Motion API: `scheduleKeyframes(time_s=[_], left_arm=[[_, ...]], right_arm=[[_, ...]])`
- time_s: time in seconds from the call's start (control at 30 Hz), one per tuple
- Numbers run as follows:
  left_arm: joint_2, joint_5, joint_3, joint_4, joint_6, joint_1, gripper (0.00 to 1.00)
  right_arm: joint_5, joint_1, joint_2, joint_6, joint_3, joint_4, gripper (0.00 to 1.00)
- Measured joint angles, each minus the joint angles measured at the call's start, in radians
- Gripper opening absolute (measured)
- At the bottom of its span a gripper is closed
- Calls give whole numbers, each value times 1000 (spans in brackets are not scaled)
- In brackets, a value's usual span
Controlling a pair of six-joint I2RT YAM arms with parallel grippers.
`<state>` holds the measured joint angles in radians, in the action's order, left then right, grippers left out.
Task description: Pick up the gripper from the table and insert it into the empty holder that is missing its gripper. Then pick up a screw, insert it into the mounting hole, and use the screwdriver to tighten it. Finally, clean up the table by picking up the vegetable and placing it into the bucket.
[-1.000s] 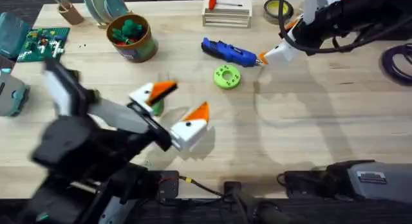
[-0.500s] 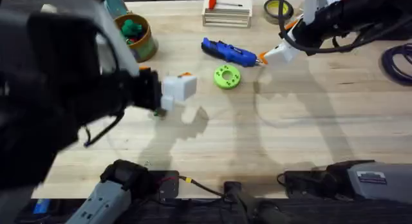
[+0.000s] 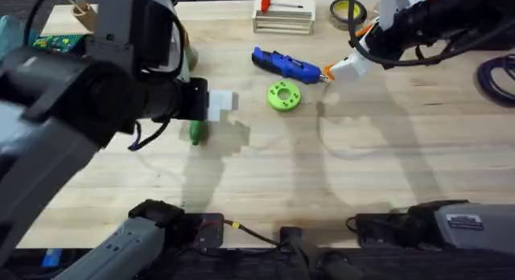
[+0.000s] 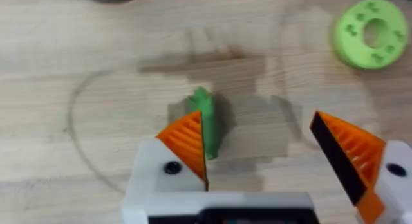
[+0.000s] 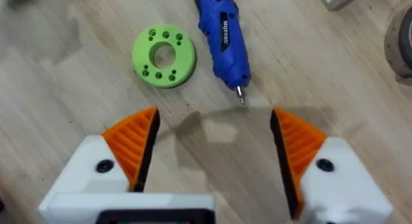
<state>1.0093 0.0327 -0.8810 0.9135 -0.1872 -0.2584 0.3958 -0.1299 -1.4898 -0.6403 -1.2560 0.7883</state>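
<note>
Left gripper (image 4: 261, 153) parted over the vegetable (image 4: 205, 121); right gripper (image 5: 212, 150) parted, empty.
Overhead: vegetable (image 3: 195, 133) lies well apart from the lime-green disc (image 3: 283, 96). Left wrist: vegetable touches one pad, off-centre; closing could push it aside. Right wrist: screwdriver (image 5: 223, 31) beside the disc.

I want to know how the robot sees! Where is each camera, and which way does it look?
Overhead: above the table, looking down and forward; the left arm looms large over the vegetable, right gripper by the screwdriver.
Left wrist: on the left arm, looking down; its open gripper is over the vegetable.
Right wrist: on the right arm, looking down past its open gripper at the screwdriver.
All three show the green disc.
</note>
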Motion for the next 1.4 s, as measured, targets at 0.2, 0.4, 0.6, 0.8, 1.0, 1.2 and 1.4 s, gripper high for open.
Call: scheduleKeyframes(time_s=[0.2,0.4,0.6,0.8,1.0,1.2,1.4], left_arm=[[125,43,0,21,-47,50,993],[256,48,0,60,-107,98,993],[358,50,0,60,-128,106,993],[451,50,0,58,-135,106,993],[515,46,0,-6,-135,106,993],[515,39,0,-12,-144,106,919],[516,40,0,-17,-157,106,243]], right_arm=[[0,0,0,0,0,0,975],[0,0,0,0,0,1,975],[0,0,0,0,0,1,975],[0,0,0,0,0,1,975],[0,0,0,0,0,2,975],[0,0,0,0,0,17,975],[0,0,0,0,0,22,975]])
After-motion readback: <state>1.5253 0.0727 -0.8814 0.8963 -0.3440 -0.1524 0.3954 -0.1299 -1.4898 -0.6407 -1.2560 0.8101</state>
